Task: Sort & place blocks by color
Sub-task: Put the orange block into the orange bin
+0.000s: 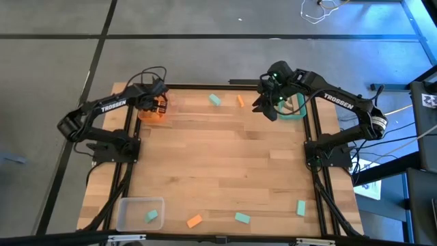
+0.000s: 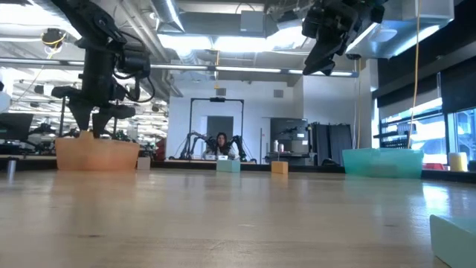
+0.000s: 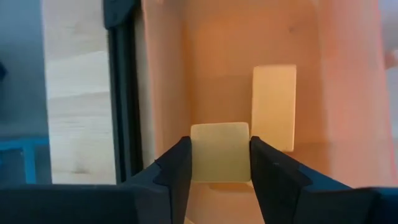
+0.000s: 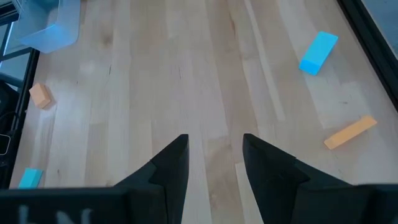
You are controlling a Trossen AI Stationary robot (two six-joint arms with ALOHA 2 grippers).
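- As the high view lays out the table [image 1: 225, 164], six loose blocks show: four teal, two orange. One teal block [image 1: 215, 100] and one orange block [image 1: 240, 101] lie near the far edge, between the two grippers. A teal block [image 1: 152, 216] sits in the clear bin [image 1: 130, 205] at the near left corner; an orange block [image 1: 194, 221] and two teal ones [image 1: 242, 218] [image 1: 300, 208] lie along the near edge, well apart from both grippers. The middle of the table is bare wood.
- In the same view, the left gripper [image 1: 160, 104] hangs over the orange bin [image 1: 147, 115] at the far left corner, and the right gripper [image 1: 268, 102] sits beside the teal bin [image 1: 297, 113] at the far right corner.
- Low view: the left gripper [image 2: 95, 119] reaches down to the orange bin's rim; the right gripper [image 2: 321, 59] is raised high, clear of the teal bin.
- Left wrist view: the fingers [image 3: 177, 168] are clamped on one pale square block [image 3: 220, 152] inside the orange bin. A second pale block [image 3: 273, 102] lies on the bin floor just beyond, close to the bin wall.
- Right wrist view: the right gripper [image 4: 214, 152] stands apart, holding nothing. Ahead of it lie two orange blocks and two teal ones, with open wood between.
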